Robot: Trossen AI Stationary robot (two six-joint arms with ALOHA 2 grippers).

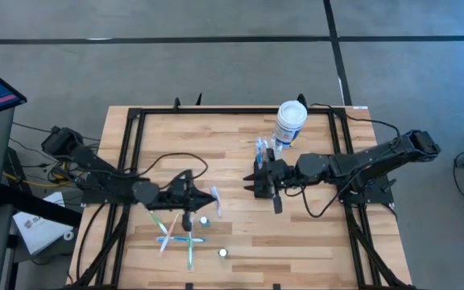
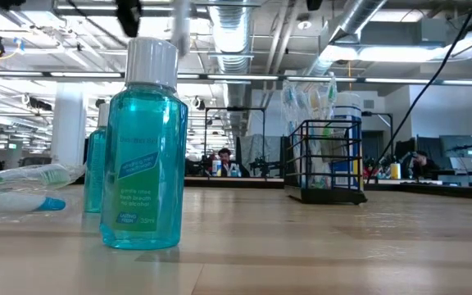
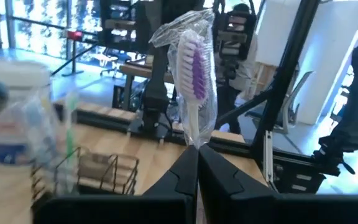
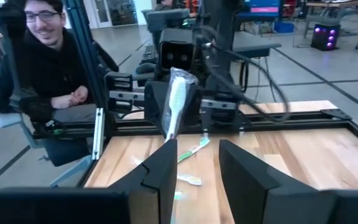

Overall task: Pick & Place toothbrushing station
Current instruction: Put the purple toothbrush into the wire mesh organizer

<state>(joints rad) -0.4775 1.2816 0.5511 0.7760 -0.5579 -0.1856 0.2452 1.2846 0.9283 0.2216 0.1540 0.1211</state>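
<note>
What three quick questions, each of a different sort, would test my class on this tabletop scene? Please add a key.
1. True or false: the left hand is shut on a wrapped toothbrush.
2. The right hand is: A) open and empty; B) shut on the toothbrushing station; C) shut on the wrapped toothbrush.
3. Fill in: standing upright in the toothbrushing station are several ____.

Key: 1 true; 2 A; 3 toothbrushes.
</note>
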